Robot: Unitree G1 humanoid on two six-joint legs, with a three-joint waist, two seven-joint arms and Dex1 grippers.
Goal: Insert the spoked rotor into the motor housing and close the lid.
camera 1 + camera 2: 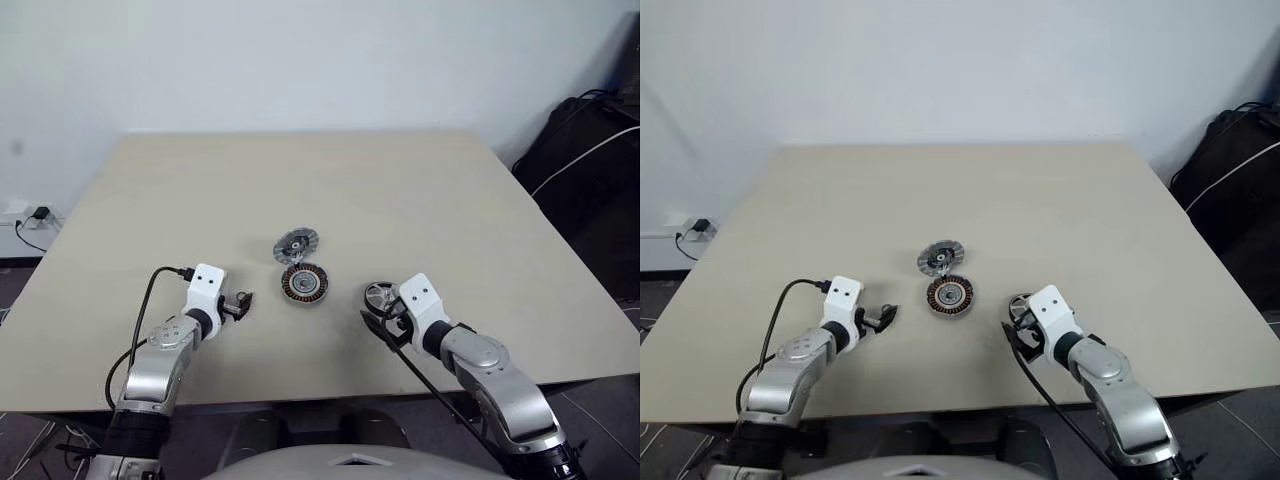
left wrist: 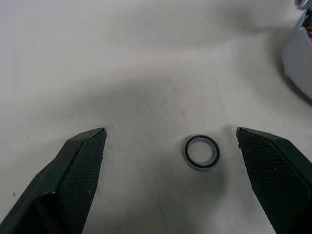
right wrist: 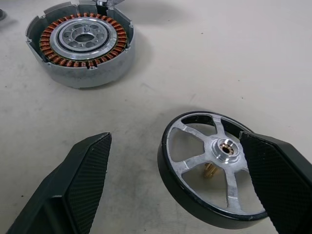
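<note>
The motor housing [image 1: 304,284], a round dark-rimmed disc with copper windings around a silver hub, lies at the middle of the table. The ribbed silver lid [image 1: 296,245] lies just behind it, touching or nearly touching. To the housing's right, the spoked rotor [image 1: 380,295] lies flat. My right gripper [image 1: 383,315] is open just in front of it. In the right wrist view the rotor [image 3: 214,165] sits between the spread fingers [image 3: 85,175], against the one farther from the housing [image 3: 80,41]. My left gripper [image 1: 242,303] is open to the left of the housing, holding nothing.
A tiny washer ring [image 2: 201,152] lies on the table between my left gripper's fingertips. The beige table [image 1: 450,200] has wide bare areas behind and to both sides. A black bag with a white cable [image 1: 590,160] stands off the table's right; a wall socket with plugs [image 1: 30,215] is on the left.
</note>
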